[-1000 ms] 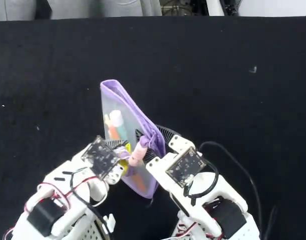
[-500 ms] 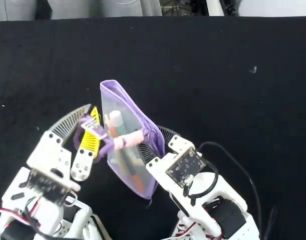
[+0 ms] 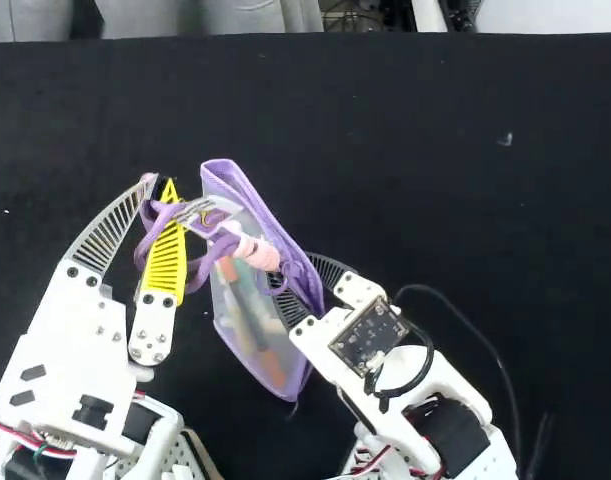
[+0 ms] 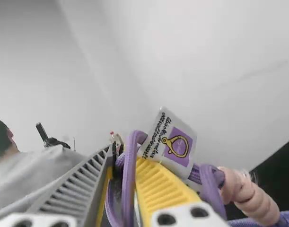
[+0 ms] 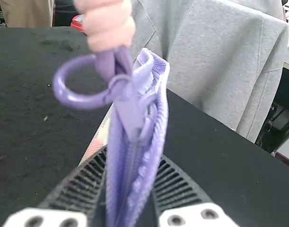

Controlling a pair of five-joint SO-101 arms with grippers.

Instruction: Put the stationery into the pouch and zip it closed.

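Left jaws: closed together on the purple cord (image 4: 127,165) of the zip pull; the left gripper (image 3: 157,185) is held just beside the pouch's far top corner.
Right jaws: clamped on the purple zip edge at the near end of the pouch (image 3: 255,300); the right gripper (image 3: 303,285) is set low against it.
Cord: run from the left jaws past a paper tag (image 4: 170,142) and a pink coiled charm (image 3: 253,250) to the pull ring (image 5: 73,87).
Pouch: held upright between the two grippers, over the black table (image 3: 435,150).
Stationery: pens (image 3: 240,310) are seen inside through the clear side.
Step judged: zip closing; how far the slider has run cannot be told.
Doing it well: the cord should be drawn along the line of the teeth, away from the right gripper, with the right clamp kept firm so the edge is held taut.
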